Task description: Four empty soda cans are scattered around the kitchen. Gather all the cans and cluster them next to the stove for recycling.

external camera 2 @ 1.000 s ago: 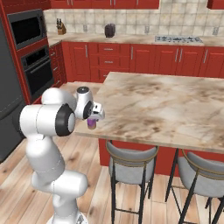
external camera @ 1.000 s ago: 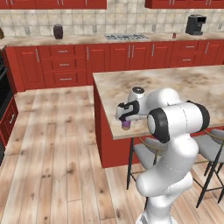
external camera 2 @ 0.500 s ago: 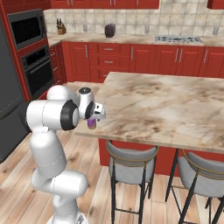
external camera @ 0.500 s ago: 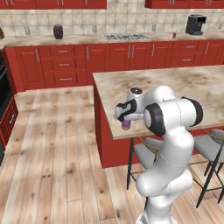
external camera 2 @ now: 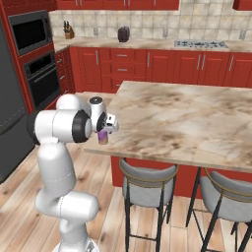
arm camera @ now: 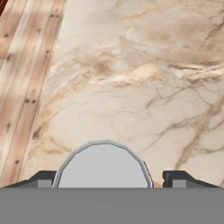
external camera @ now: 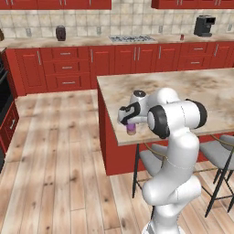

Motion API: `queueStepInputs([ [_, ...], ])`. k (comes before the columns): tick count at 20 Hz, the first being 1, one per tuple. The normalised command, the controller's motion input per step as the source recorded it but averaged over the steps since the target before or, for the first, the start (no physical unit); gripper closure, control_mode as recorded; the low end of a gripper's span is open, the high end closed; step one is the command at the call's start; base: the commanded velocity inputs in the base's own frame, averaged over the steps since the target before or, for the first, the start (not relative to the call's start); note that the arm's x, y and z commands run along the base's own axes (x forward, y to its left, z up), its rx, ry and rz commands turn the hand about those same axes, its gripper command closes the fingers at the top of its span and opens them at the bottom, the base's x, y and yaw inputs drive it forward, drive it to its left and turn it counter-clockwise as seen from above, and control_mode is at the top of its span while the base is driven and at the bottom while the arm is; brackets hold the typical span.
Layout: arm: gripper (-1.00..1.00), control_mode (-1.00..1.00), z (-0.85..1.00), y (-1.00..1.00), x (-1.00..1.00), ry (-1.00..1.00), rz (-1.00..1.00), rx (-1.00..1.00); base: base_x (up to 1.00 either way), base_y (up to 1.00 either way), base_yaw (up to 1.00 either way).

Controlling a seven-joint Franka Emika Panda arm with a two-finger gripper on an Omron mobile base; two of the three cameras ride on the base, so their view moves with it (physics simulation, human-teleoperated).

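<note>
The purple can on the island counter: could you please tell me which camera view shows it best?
The left base view: the purple can stands side-on beneath the hand. The right base view shows its lower body; the hand view shows its silvery top.

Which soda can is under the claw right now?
The purple can at the island counter's corner, between the claw's fingertips. The red one stands far off by the stove.
</note>
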Motion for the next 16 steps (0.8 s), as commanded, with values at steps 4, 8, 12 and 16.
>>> queueStepInputs([
  [4, 1.0, -1.0, -0.09, 0.13, 0.04, 0.0, 0.0, 0.03, 0.0, 0.0, 0.0],
  [8, 1.0, -1.0, -0.03, 0.04, 0.0, 0.0, 0.0, 0.03, 0.0, 0.0, 0.0],
  [12, 1.0, -1.0, 0.02, 0.06, -0.24, -0.05, 0.0, 0.0, 0.0, 0.0, 0.0],
  [16, 1.0, -1.0, 0.19, 0.08, -0.48, -0.13, 0.0, 0.0, 0.0, 0.0, 0.0],
])
